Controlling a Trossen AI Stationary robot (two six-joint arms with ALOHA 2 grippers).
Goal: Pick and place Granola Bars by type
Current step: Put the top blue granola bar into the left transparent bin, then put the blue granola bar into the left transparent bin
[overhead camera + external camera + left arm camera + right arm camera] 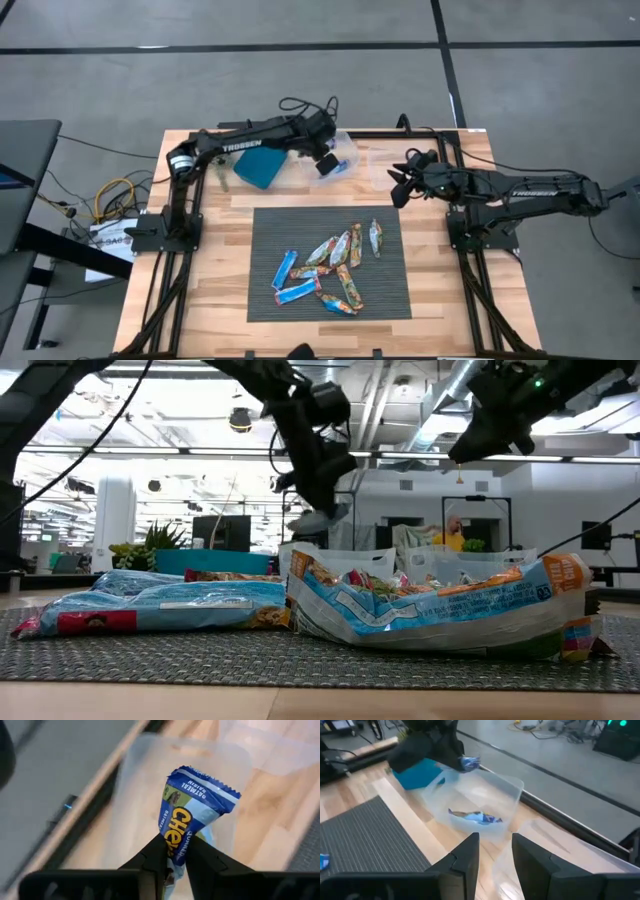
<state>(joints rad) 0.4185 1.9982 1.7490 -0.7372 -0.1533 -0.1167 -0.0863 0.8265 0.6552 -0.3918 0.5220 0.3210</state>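
we see left gripper (175,857) clamped on blue bar (192,815) over clear bin (485,802) | right gripper (495,847) open, idle | more bars (335,265) on mat (265,225)

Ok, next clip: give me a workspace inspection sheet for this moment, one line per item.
Surface: wooden table with a dark ribbed mat in the middle.
Job's things: granola bars piled loosely on the mat; one blue bar already lies in the clear bin.
Clutter: teal bin beside the clear bin.
Hands: left hand shut on a blue bar above the clear bin; right hand open, empty, raised at the table's right side.
Cables: loose bundle on the floor left of the table.
Surroundings: a person in yellow far behind.
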